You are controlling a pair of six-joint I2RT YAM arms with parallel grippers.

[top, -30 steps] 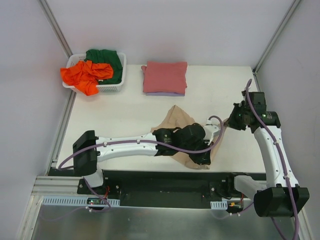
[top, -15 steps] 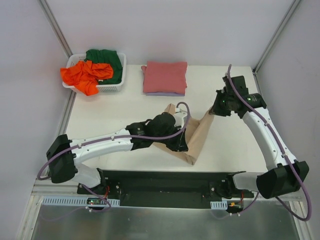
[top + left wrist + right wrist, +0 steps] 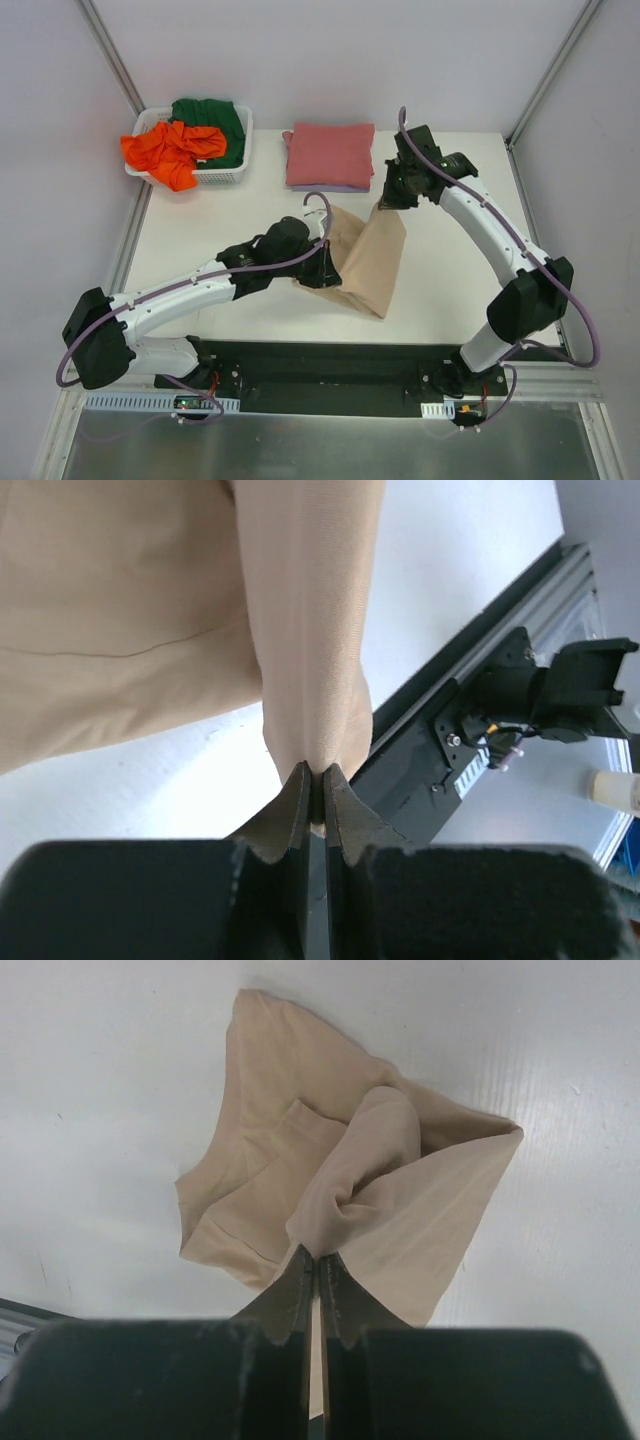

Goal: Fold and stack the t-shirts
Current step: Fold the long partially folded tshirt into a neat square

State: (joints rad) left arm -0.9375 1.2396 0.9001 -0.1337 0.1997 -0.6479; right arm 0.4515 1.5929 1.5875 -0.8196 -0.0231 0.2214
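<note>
The tan-beige t-shirt [image 3: 365, 262] is held above the table middle between both grippers. My left gripper [image 3: 322, 272] is shut on its near-left edge, seen pinched in the left wrist view [image 3: 316, 780]. My right gripper [image 3: 385, 200] is shut on its far corner, seen in the right wrist view [image 3: 318, 1257]. The cloth [image 3: 300, 1140] hangs bunched below. A folded pinkish-red t-shirt [image 3: 330, 152] lies on a pale lavender one [image 3: 328, 187] at the back. The orange t-shirt [image 3: 170, 150] and dark green t-shirt [image 3: 215, 120] sit in the basket.
The white slotted basket [image 3: 232, 172] stands at the back left corner. The black base rail [image 3: 330, 365] runs along the near table edge. Walls and metal frame posts close in the left and right sides.
Both grippers moved left and toward the back with the tan-beige shirt. The right arm swung far toward the folded stack, and the shirt now hangs stretched between the two.
</note>
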